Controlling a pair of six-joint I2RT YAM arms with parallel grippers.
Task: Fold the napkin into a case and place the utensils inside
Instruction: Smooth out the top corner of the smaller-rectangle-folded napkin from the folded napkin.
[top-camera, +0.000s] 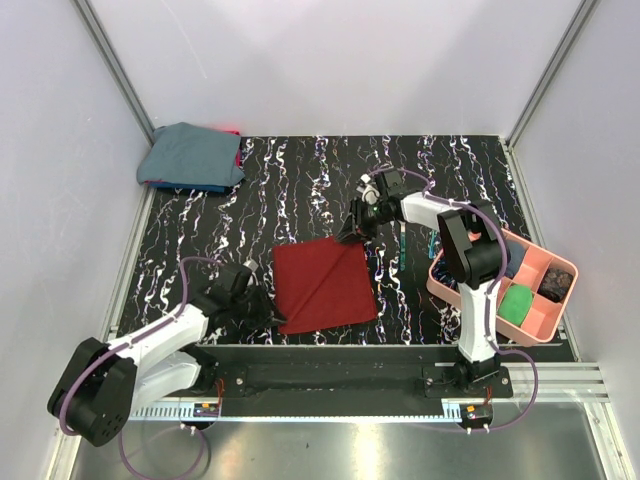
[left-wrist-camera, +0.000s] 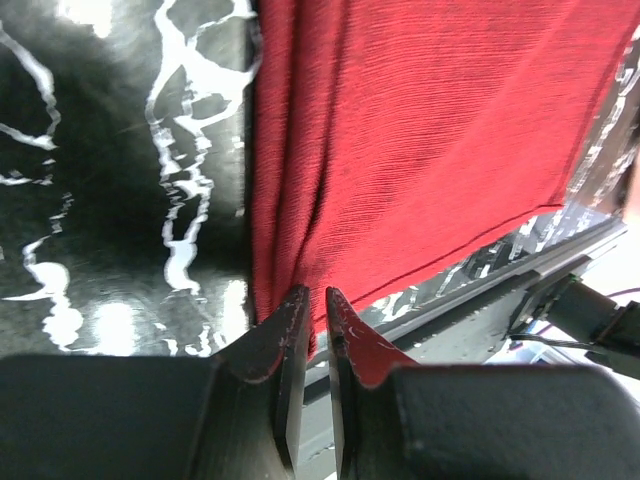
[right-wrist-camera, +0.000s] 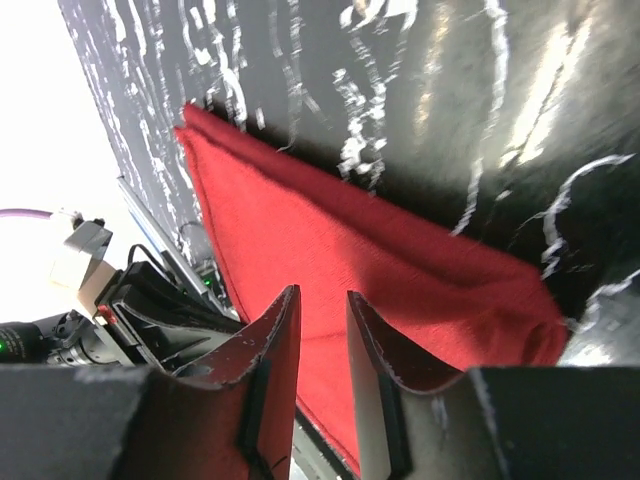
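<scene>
Currently, the napkin (top-camera: 325, 285) is laid flat on the table (top-camera: 300, 190) between the two grippers, with a diagonal crease running across it. From this it is judged that the folding is at an early stage and no case is formed yet.

The left gripper (left-wrist-camera: 312, 300) is clenched on the napkin. A pinch of red cloth is seen squeezed between its nearly closed fingertips, and the rest of the cloth is spread away ahead of them. That corner is probably held so that it can be lifted and carried over toward the opposite side.

The right gripper (right-wrist-camera: 318, 300) is set at the diagonally opposite corner, with the cloth lying just ahead of and beneath its fingers. A narrow gap is shown between its jaws and red cloth is seen through it, but whether any cloth is pinched cannot be told. It is likely placed there to pin or lift that corner while the fold is made.

The utensils are seen on the table to the right of the napkin. The pink tray (top-camera: 540, 322) is seen well apart from the right gripper, back toward its arm's base.
</scene>
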